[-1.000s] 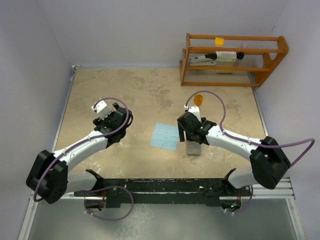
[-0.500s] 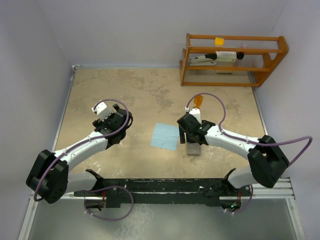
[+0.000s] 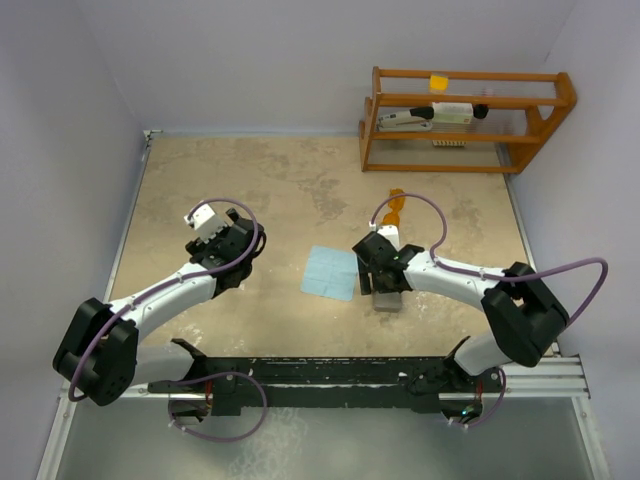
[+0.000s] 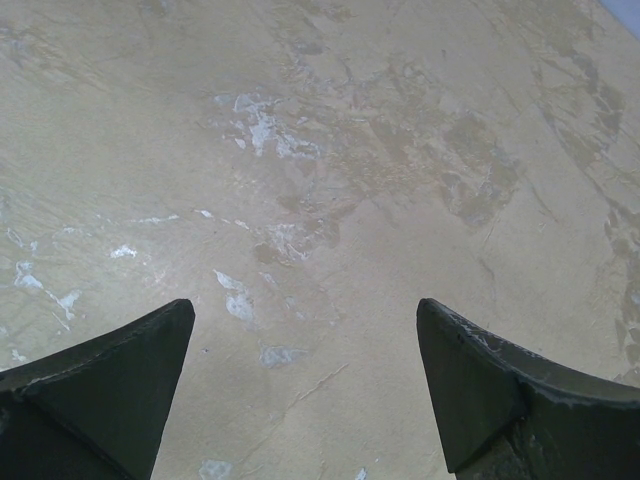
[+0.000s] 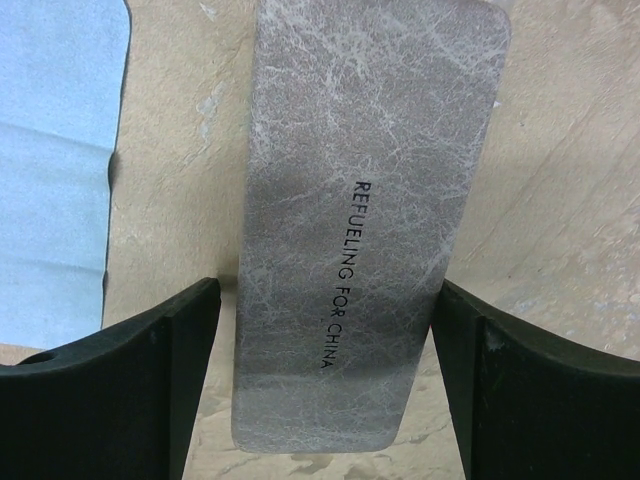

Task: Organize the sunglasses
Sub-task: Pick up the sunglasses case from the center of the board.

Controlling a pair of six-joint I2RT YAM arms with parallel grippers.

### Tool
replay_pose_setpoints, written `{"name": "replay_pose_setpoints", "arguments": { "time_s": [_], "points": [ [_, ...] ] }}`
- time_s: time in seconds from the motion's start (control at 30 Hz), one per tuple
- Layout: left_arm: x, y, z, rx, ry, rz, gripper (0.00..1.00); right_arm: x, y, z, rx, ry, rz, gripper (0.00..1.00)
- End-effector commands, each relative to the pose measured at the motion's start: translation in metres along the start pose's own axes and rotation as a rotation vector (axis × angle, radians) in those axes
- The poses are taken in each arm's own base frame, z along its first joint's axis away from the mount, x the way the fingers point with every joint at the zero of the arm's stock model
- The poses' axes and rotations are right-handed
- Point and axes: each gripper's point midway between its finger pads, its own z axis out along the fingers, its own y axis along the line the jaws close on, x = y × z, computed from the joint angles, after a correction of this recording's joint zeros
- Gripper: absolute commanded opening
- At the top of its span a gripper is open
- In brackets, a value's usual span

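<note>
Surface: mottled beige table [image 3: 250,190], lavender walls.

1. Grey case [image 5: 360,200] lies flat and looks shut. The right gripper [image 5: 327,300] straddles it with jaws wide and a gap on each side, gripping nothing.
2. Light blue cloth [image 3: 330,272] is just left of the case.
3. Left gripper [image 4: 305,320] is well left of the case, spread wide and empty over bare table.
4. Sunglasses [image 3: 397,199] lie beyond the case, partly behind the right arm's cable.
5. Wooden rack [image 3: 470,75] is far beyond the case.

Risks: an off-centre squeeze could skid or twist the case onto the cloth. The cable loop could snag the sunglasses.
</note>
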Motion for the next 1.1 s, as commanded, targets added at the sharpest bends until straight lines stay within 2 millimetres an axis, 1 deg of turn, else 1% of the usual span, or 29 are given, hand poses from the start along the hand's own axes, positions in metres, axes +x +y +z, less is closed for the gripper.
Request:
{"name": "replay_pose_setpoints", "arguments": {
  "time_s": [0.0,0.3,0.57,0.77,0.97,1.07],
  "points": [
    [-0.003,-0.002,0.0,0.004,-0.021,-0.014,0.9,0.008,0.003,0.0,-0.025,0.024,0.032,0.86],
    [-0.003,-0.002,0.0,0.007,-0.016,-0.016,0.9,0.014,0.005,0.003,-0.038,0.033,0.072,0.84],
    [-0.001,-0.002,-0.001,0.009,-0.01,-0.016,0.9,0.018,0.0,0.004,-0.039,0.03,0.135,0.83],
    [0.0,-0.003,-0.001,0.011,-0.004,-0.016,0.9,0.021,-0.004,0.006,-0.043,0.039,0.149,0.83],
    [0.001,-0.003,-0.001,0.011,-0.003,-0.013,0.9,0.024,-0.005,0.01,-0.04,0.05,0.139,0.79],
    [0.001,-0.002,0.0,0.008,-0.002,-0.01,0.9,0.025,-0.003,0.012,-0.045,0.06,0.143,0.79]
  ]
}}
